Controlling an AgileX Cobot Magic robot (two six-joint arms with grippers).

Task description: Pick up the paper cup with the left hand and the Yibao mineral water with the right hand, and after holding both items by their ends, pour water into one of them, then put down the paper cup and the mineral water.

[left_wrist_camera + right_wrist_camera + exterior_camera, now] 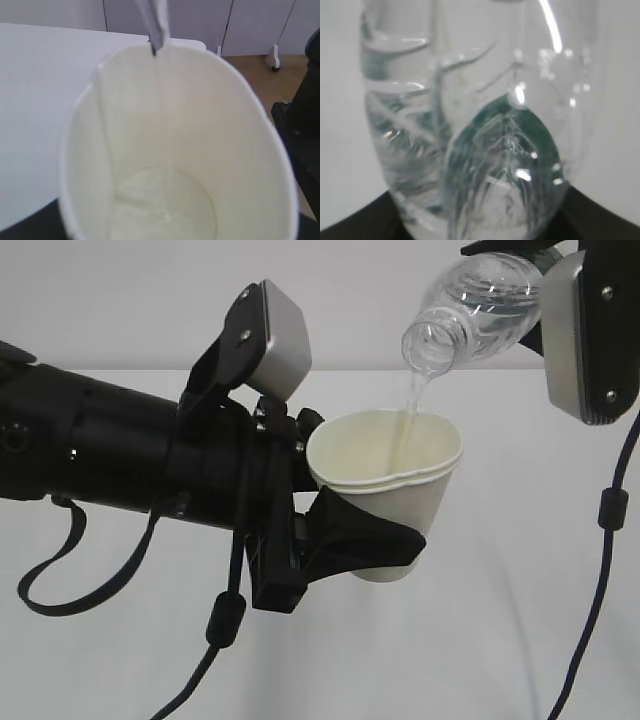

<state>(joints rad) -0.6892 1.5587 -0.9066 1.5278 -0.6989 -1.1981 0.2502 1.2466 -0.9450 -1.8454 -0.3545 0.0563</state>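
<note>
In the exterior view my left gripper [350, 540] is shut on the white paper cup [395, 495] and holds it upright in the air; the squeeze flattens its rim. My right gripper [545, 285], at the top right, is shut on the clear Yibao mineral water bottle [475, 310]. The bottle is tilted with its open mouth down to the left, above the cup. A thin stream of water [412, 405] falls into the cup. The left wrist view looks into the cup [175, 150], with water at its bottom. The right wrist view shows the bottle [475, 125] close up, its green label seen through it.
The white table [120, 660] lies below both arms. Black cables [600, 570] hang from the arms. In the left wrist view the table's far edge, white cabinet doors and a wooden floor [260, 70] show beyond the cup.
</note>
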